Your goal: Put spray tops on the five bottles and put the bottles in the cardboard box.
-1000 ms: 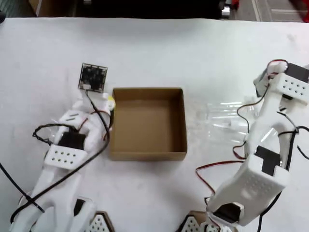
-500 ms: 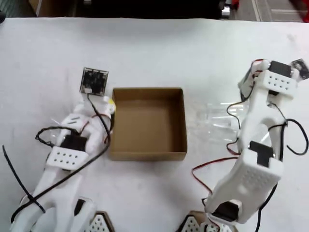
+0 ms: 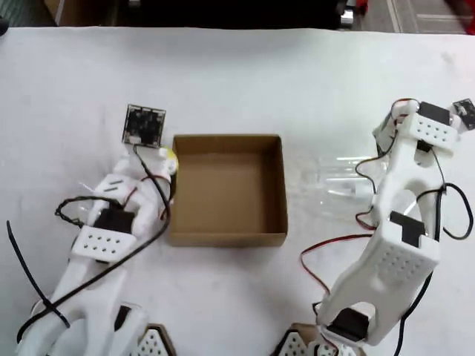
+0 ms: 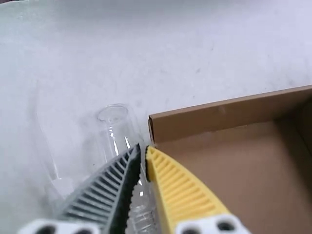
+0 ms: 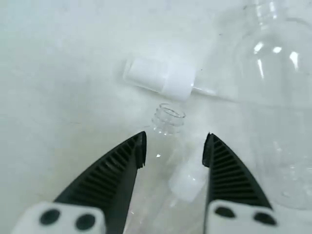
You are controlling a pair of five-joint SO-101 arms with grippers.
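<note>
**A:** Where is the open brown cardboard box (image 3: 228, 189)?

**B:** About midway across the white tabletop (image 3: 260, 67), between the two arms, open side up.

**A:** And the left tool (image 4: 143, 148)?

**B:** At the box's far left corner. Its grey and yellow fingers are together, tips almost meeting. Under them a clear plastic bottle without a top (image 4: 113, 122) lies on the tabletop just left of that corner, mouth toward the near side. Whether the fingers pinch it I cannot tell.

**A:** The right tool (image 5: 174, 139)?

**B:** Right of the box, over more bottles. Its black fingers stand well apart, holding nothing. A small clear bottle (image 5: 168, 119) lies lengthwise in the gap, its open neck just past the fingertips.

**A:** Any spray tops there?

**B:** A white spray top (image 5: 161, 80) lies on its side just beyond that neck, close but apart. A second white piece (image 5: 187, 183) sits beside the small bottle, near one finger; I cannot tell what it is. A larger clear bottle (image 5: 273, 97) lies alongside.

**A:** And seen from above?

**B:** Those clear bottles (image 3: 338, 182) lie clustered just right of the box, partly behind the right arm.
</note>
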